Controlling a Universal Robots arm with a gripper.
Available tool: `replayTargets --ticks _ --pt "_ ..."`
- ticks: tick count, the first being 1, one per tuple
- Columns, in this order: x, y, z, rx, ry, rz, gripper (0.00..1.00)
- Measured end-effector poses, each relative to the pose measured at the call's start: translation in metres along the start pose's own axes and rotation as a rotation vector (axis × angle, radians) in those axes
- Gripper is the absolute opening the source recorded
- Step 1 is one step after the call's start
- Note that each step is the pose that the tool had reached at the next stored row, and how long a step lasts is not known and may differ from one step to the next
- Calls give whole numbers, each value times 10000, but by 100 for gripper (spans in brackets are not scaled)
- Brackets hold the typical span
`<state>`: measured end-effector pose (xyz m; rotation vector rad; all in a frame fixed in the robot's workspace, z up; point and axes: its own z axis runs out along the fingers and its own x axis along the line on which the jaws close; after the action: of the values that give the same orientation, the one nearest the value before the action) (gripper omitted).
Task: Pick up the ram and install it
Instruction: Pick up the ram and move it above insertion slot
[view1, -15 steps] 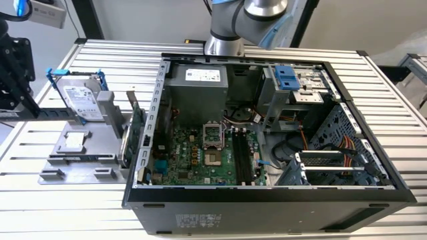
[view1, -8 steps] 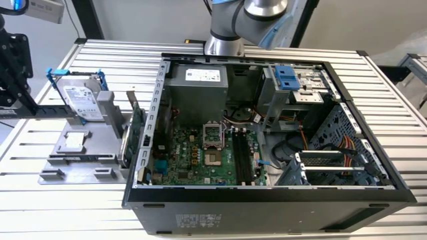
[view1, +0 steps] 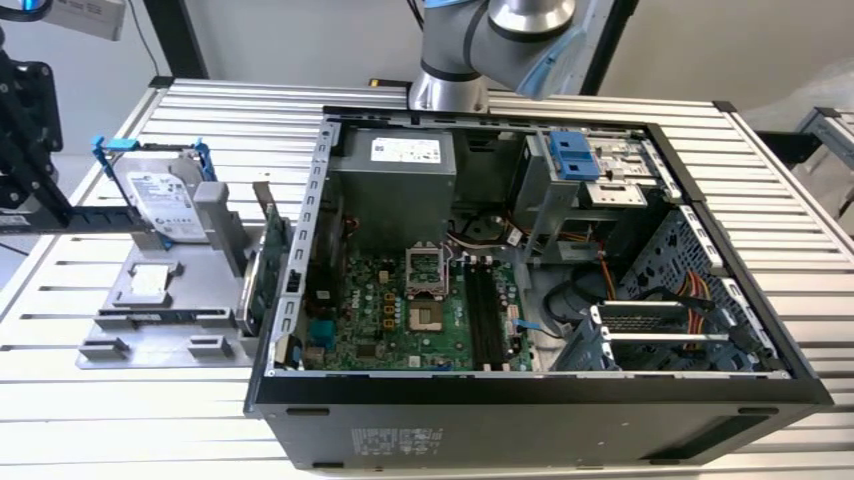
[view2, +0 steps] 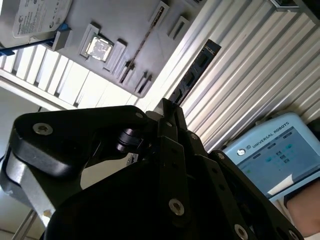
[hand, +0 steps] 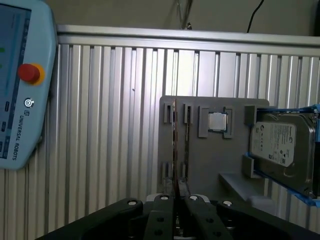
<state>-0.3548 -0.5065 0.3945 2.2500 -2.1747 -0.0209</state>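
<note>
Gripper (hand: 175, 198) pinches ram (view2: 192, 75) flat btw its 2 fingers, at far left of the exterior view, above tray (view1: 200, 290). Ram's long axis runs left-right across that frame. Mobo slots (view1: 487, 320) sit well to the right, lying approx crosswise to it.
</note>
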Motion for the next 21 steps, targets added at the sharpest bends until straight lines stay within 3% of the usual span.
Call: replayTargets --ticks 12,13,21 --pt "1 -36 -1 0 -2 0 0" --pt "3 -90 -2 0 -3 0 0" --pt "4 -127 -2 1 -5 0 0"
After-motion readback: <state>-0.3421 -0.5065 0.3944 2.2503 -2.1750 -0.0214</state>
